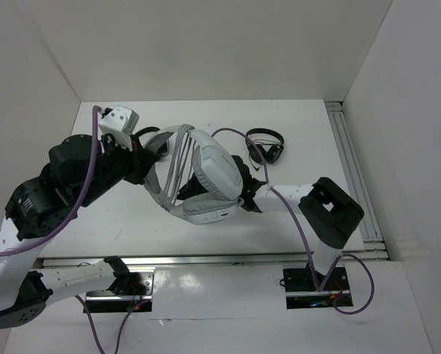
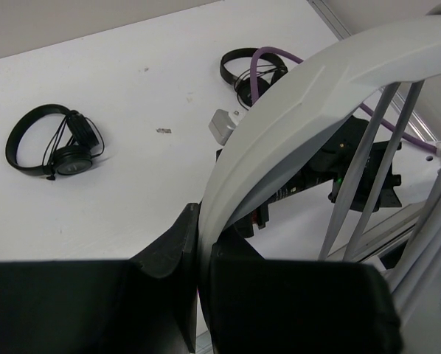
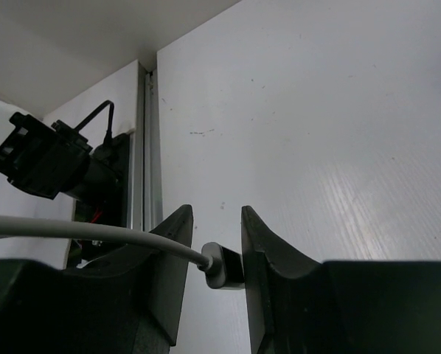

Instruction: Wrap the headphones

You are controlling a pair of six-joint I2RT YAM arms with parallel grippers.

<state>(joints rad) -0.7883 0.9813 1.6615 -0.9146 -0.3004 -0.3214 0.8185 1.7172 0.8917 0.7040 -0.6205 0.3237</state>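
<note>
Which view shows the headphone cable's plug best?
Right wrist: the plug sits in the open right claw, cable trailing left. Top external: plug not discernible beside the headphones. Left wrist shows only cable strands across the band, no plug.

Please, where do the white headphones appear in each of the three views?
Top external: the headphones are at the centre, between both arms.
Left wrist: their band arcs from bottom centre to upper right, clamped in the jaws of the left gripper.
Right wrist: only their cable and plug, between the jaws of the right gripper.
Shared landmark: the white table.
</note>
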